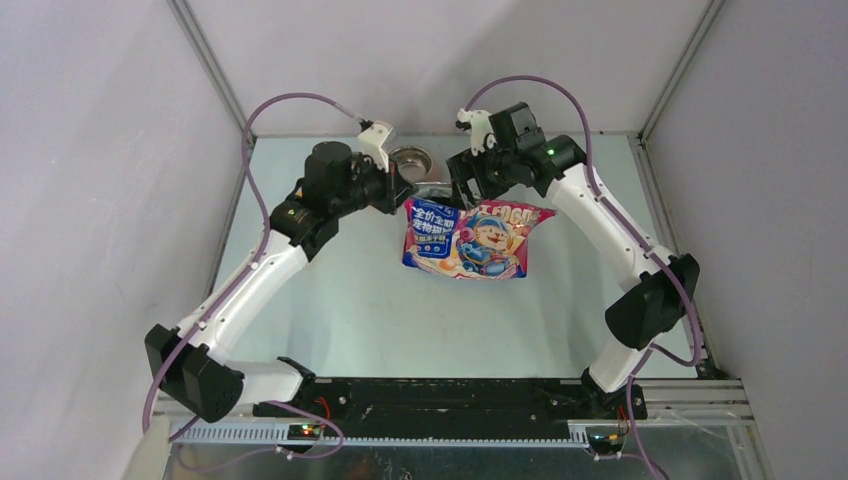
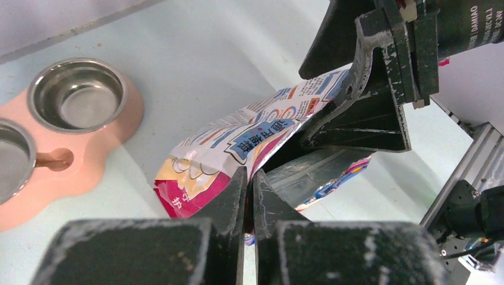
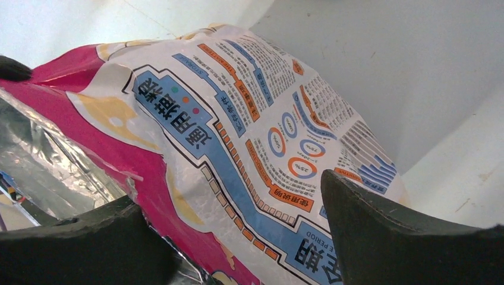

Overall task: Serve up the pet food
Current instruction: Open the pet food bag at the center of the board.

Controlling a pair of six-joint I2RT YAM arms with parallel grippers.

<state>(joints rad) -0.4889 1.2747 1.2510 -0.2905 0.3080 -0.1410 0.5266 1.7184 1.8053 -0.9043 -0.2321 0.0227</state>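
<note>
The glossy blue, pink and white pet food bag [image 1: 470,245] stands on the table at the centre back, its torn mouth showing silver foil. The pet food itself is hidden inside it. My left gripper [image 1: 405,203] is shut on the bag's upper left corner, and its jaws [image 2: 249,175] pinch the pink edge of the bag [image 2: 238,142]. My right gripper [image 1: 468,200] is at the top edge with its jaws wide apart. In the right wrist view the printed back panel [image 3: 238,107] lies across the gap of the gripper [image 3: 229,190], and one finger sits by the foil mouth.
A pink twin-bowl feeder [image 2: 101,151] stands just behind the bag, and its steel bowl [image 1: 410,160] holds nothing. Grey walls close in at the back and both sides. An aluminium frame rail [image 2: 469,160] runs along the right edge.
</note>
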